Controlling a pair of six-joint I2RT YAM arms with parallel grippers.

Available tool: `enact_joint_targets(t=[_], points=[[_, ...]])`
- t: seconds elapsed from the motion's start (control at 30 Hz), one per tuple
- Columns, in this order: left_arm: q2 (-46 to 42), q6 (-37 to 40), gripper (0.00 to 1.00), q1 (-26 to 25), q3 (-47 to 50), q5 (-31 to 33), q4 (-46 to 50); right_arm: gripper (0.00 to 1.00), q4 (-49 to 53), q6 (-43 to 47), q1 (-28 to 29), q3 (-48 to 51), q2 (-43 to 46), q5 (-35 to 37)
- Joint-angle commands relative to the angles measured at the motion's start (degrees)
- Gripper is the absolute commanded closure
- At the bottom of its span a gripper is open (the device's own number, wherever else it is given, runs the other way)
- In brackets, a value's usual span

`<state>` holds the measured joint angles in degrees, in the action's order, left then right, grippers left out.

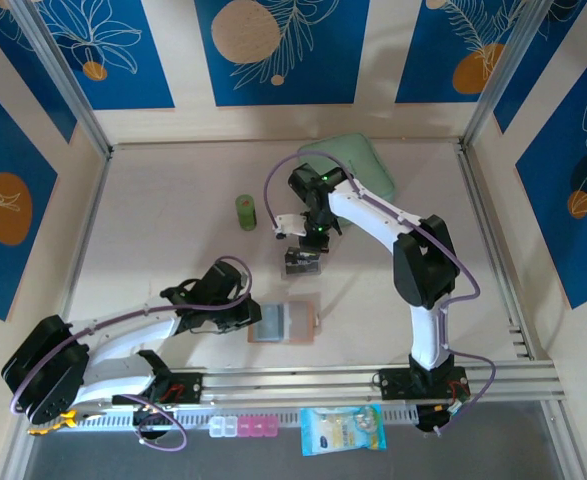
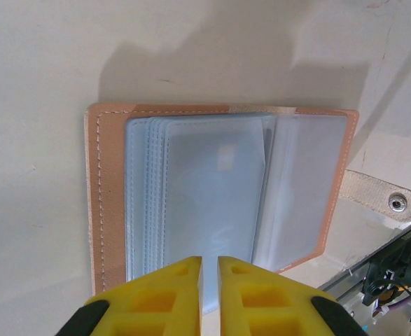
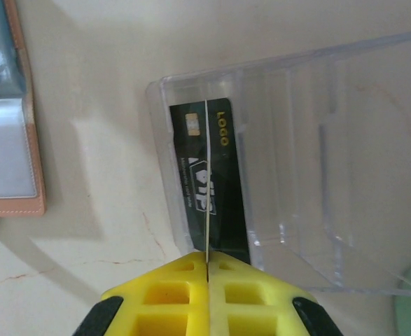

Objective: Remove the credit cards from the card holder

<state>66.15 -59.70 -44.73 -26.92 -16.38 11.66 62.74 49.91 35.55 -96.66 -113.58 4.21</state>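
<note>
The card holder point(image 2: 107, 196) lies open on the table, tan leather around pale clear-grey sleeves, its clasp tab point(image 2: 384, 197) out to the right. My left gripper point(image 2: 210, 260) sits over the holder's near edge with its yellow fingers almost together; the sleeve lies flat beneath them, not between them. In the top view the holder point(image 1: 298, 322) is just right of my left gripper point(image 1: 253, 318). My right gripper point(image 3: 207, 257) is shut on a thin credit card point(image 3: 206, 175) seen edge-on, held upright over a clear plastic box point(image 3: 331, 140). A dark credit card point(image 3: 226, 196) with a chip lies inside that box.
A mint-green zip case point(image 1: 351, 160) lies at the back behind my right arm. A small green cylinder point(image 1: 246, 212) stands left of the clear box point(image 1: 301, 262). A pill organiser point(image 1: 243, 427) and a blue packet point(image 1: 341, 430) lie beyond the front rail.
</note>
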Motion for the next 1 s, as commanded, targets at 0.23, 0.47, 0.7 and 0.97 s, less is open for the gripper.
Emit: enact_joint_targets(t=[0.23,0.47,0.7,0.97], points=[[-0.9,-0.6,0.87,0.6,1.4,0.2,1.2,1.00,4.4,-0.1,0.1,-0.5,-2.1,-4.5],[-1.5,-0.4,0.87,0.7,1.4,0.3,1.7,0.89,3.3,-1.4,-0.1,-1.1,-2.7,-2.3],[-1.9,-0.4,0.87,0.9,1.5,0.3,2.0,0.79,3.0,-2.3,-0.6,-0.8,0.2,-0.9],[-4.1,-0.3,0.87,0.9,2.5,1.1,2.8,0.80,-0.7,-12.6,0.5,2.5,6.6,-4.4]])
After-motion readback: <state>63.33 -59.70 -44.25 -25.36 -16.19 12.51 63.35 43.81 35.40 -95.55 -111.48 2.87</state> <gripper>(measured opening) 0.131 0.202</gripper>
